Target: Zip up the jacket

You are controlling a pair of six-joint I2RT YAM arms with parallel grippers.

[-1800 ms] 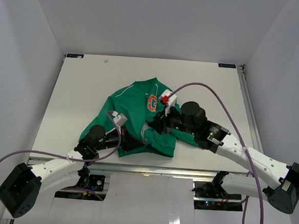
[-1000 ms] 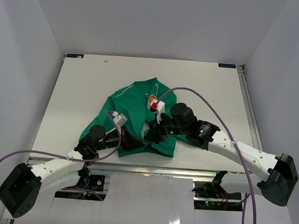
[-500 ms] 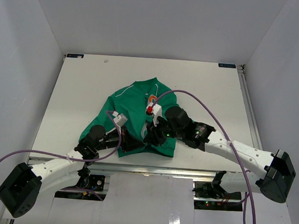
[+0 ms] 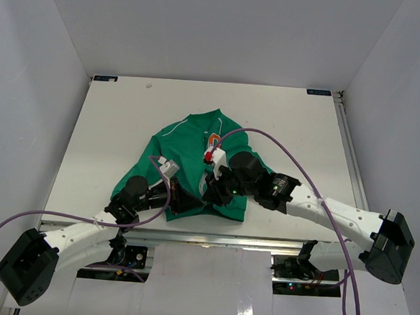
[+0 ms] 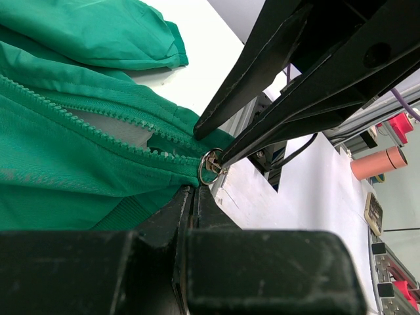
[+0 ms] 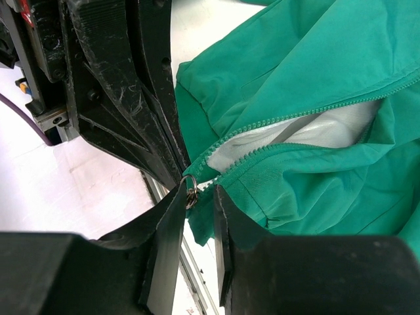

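Observation:
The green jacket (image 4: pixel 185 145) lies on the white table, its orange emblem (image 4: pixel 213 140) partly hidden by the right arm. Its zipper (image 6: pixel 289 128) is open, showing pale lining (image 6: pixel 321 131). My left gripper (image 5: pixel 193 191) is shut on the jacket's bottom hem, just below the metal pull ring (image 5: pixel 210 168). My right gripper (image 6: pixel 199 197) is open at the same spot. Its fingers (image 6: pixel 172 220) straddle the zipper's bottom end, and the pull ring (image 6: pixel 190 191) touches the left finger. In the top view both grippers (image 4: pixel 202 193) meet at the jacket's near edge.
The table's near edge and metal rail (image 5: pixel 275 164) lie right beside the grippers. A purple cable (image 4: pixel 283 144) arcs over the right arm. White walls enclose the table (image 4: pixel 111 122) on three sides.
My right gripper has moved left and toward the near edge, from beside the emblem down to the zipper's bottom end. The left arm and the jacket have stayed put.

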